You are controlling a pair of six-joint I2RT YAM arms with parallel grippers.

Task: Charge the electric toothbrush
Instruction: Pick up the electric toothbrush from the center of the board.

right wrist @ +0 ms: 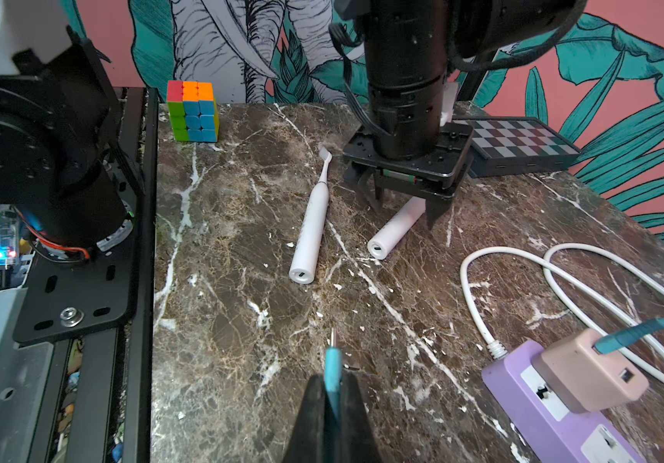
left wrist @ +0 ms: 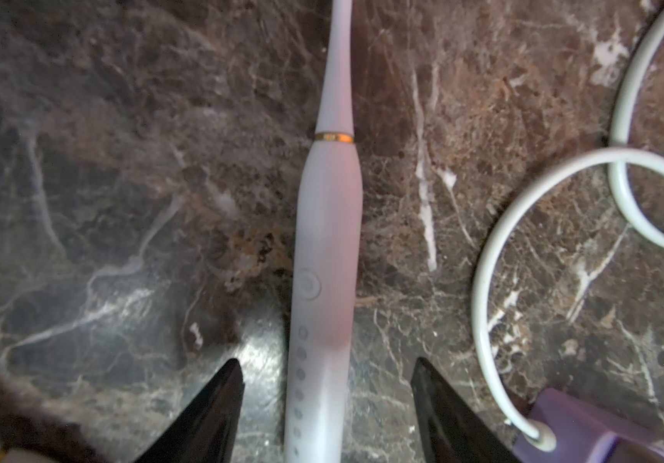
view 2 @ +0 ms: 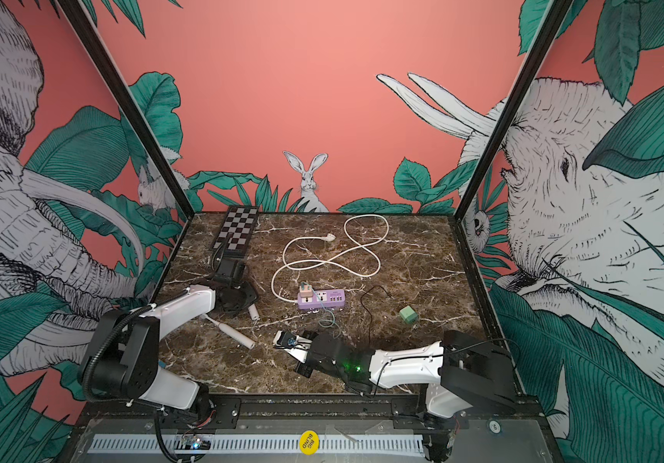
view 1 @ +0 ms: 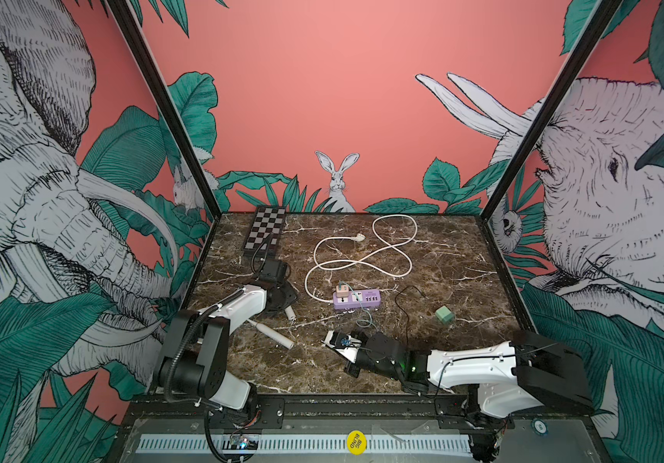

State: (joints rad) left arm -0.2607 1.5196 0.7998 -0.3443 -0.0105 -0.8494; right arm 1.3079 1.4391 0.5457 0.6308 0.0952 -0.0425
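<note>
We start with the marble table (view 1: 442, 256), where everything for the job lies within reach. Near its middle sits the purple power strip (view 1: 356, 300) with a pink adapter (view 1: 341, 289) plugged in, and its white cord (view 1: 362, 260) loops away behind it.

The left gripper (left wrist: 328, 360) is low over the table, its jaws standing apart on either side of the toothbrush (left wrist: 328, 224). We see table showing in the gap on each side of the handle, so nothing is pinched yet. The toothbrush lies flat on the table's left half, just beside a second toothbrush (view 1: 272, 333) nearer the front edge. The right gripper (right wrist: 332, 379) is clamped together on the plug end of the teal charging cable (right wrist: 332, 358), metal tip pointing toward the two brushes.

We judge the toothbrush to be light and stiff, with a smooth round plastic body that could roll or slide out of a loose pinch. We would take it across the thick handle, around the button, where the jaws already stand. The thin neck looks like the weak part, so we would stay off it. The small charging port (right wrist: 377, 249) in the butt end should stay uncovered and facing the plug.
</note>
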